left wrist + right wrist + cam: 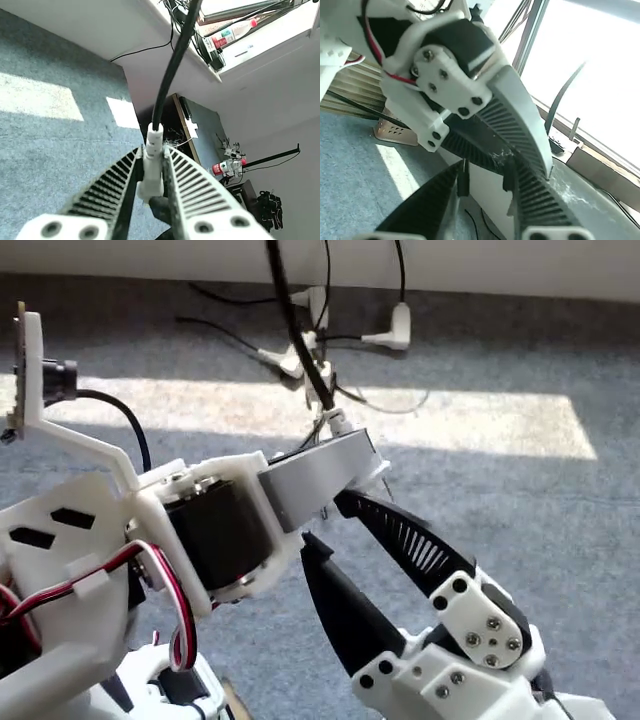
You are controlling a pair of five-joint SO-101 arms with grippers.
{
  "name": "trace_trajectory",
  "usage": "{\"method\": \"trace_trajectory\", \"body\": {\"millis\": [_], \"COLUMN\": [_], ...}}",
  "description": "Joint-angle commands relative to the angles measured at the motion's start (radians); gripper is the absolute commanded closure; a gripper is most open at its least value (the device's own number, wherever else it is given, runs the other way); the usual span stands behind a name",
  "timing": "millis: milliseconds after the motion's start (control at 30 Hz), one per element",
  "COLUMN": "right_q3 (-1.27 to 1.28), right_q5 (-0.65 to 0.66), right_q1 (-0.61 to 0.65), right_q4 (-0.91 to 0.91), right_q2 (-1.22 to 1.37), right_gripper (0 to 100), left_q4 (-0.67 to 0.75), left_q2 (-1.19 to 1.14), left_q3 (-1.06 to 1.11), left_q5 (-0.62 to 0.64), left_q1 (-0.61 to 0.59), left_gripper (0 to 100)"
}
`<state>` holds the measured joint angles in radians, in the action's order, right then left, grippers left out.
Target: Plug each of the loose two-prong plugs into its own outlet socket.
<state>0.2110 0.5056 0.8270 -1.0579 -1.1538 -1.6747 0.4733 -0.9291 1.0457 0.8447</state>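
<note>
Plug in hand: you have a white two-prong plug [152, 175] with a slim, slightly tapered body and a ribbed white collar where the cord leaves it. The prongs are hidden.
Cord: a thick black cable [172, 65] runs from the collar to the top edge of the left wrist frame. In the high view it [295, 330] rises to the top centre.
Left gripper [153, 151]: your ribbed pale fingers are clamped on the plug's two sides, with the collar end poking out past the tips.
Where it is: in the high view the plug [335, 422] sits just above centre, at the tip of the left gripper [355, 450], raised over the carpet.
Right gripper [325, 522]: your black fingers stand apart with nothing between them, just below the left gripper. In its own wrist view the right gripper [485, 172] points at the other arm's grey finger.
Other plugs: several white plugs [395, 330] with dark cords lie on the carpet at top centre.
Floor: grey-blue carpet [520, 530] crossed by a sunlit band [480, 420].
</note>
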Motion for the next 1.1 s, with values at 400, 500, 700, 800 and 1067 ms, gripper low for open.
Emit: {"method": "trace_trajectory", "body": {"millis": [400, 500, 700, 800, 1067], "right_q3": [0.010, 0.004, -0.077, -0.114, -0.191], "right_q5": [0.046, 0.046, 0.046, 0.048, 0.109], "right_q1": [-0.160, -0.160, -0.160, -0.160, -0.219], "right_q4": [0.024, 0.016, -0.082, -0.122, -0.177], "right_q2": [0.151, 0.150, 0.097, 0.021, -0.053], "right_gripper": [86.5, 86.5, 86.5, 86.5, 86.5], "left_q4": [0.037, 0.037, 0.061, 0.137, 0.618], "left_q2": [0.045, 0.041, 0.038, 0.038, 0.042], "left_q3": [-0.002, -0.001, 0.005, 0.094, 0.653], "left_q5": [0.005, 0.003, 0.008, 0.009, 0.009], "left_q1": [-0.008, -0.008, -0.125, -0.242, -0.358], "left_gripper": [99, 99, 99, 99, 99]}}
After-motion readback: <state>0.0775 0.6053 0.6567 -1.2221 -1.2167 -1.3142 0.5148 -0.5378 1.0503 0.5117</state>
